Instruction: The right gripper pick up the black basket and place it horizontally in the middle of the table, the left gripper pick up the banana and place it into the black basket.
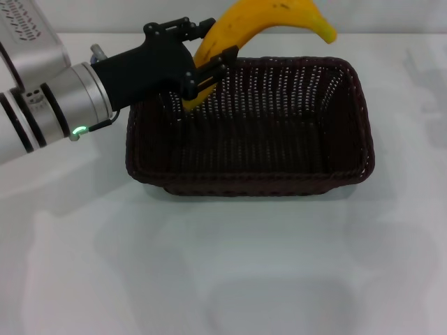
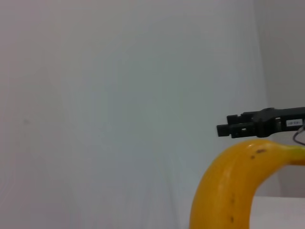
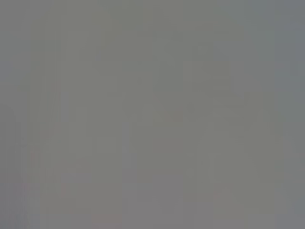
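My left gripper (image 1: 207,58) is shut on the banana (image 1: 279,15), a curved yellow fruit gripped near its lower end. It hangs above the far left corner of the black basket (image 1: 251,185). The banana's other end points right, over the basket's far rim. The woven dark basket lies lengthwise across the middle of the white table (image 1: 223,279) and holds nothing. In the left wrist view the banana (image 2: 228,191) arches up from the lower edge. Beyond it a slim black finger with a thin cable, the right gripper (image 2: 238,128), shows far off. The right wrist view is plain grey.
The silver left arm (image 1: 42,105) reaches in from the left edge of the head view. White tabletop surrounds the basket on all sides, with a wide stretch in front. A pale wall stands behind the table.
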{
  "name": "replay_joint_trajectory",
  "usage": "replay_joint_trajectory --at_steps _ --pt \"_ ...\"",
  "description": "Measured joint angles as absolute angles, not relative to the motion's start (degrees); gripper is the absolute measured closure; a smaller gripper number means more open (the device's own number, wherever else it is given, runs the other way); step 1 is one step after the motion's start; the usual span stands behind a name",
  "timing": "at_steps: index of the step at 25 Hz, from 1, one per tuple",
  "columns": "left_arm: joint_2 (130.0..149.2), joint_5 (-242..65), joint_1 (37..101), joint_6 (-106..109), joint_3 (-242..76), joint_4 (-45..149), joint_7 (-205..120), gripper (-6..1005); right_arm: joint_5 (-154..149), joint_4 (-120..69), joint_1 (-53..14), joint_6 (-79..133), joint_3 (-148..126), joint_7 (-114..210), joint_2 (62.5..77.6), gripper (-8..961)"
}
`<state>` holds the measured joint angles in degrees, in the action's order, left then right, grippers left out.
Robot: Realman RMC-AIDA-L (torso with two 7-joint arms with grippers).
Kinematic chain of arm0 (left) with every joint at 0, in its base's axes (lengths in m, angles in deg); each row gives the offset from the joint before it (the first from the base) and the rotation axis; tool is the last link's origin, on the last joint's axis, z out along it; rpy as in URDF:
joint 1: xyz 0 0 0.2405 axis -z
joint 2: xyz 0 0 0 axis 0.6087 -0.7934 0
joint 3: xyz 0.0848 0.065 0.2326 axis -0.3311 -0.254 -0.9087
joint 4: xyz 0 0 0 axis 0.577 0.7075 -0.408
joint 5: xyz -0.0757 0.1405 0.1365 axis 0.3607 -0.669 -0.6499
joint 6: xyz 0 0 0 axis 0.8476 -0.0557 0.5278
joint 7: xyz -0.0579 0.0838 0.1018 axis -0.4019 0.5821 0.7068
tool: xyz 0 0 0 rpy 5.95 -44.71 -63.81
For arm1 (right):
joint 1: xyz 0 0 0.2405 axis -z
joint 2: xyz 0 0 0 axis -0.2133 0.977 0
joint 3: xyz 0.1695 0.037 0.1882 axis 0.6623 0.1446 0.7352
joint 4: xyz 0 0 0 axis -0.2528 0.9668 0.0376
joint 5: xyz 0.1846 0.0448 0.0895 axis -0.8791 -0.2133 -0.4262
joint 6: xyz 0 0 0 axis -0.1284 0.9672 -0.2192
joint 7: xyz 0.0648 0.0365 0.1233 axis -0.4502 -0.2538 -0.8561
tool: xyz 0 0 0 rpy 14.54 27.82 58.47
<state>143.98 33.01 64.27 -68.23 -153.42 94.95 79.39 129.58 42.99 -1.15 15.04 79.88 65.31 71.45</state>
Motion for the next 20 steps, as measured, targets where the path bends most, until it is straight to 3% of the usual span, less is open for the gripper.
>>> replay_joint_trajectory --at_steps 7,20 --pt "143.81 33.16 64.20 -68.25 -153.59 95.05 75.10 499 129.58 43.21 -1.13 15.07 79.88 65.31 71.41 193" --pt "144.11 34.77 62.69 -62.01 -153.09 98.16 76.69 204 129.58 43.26 -1.13 14.99 79.88 65.30 71.40 192"
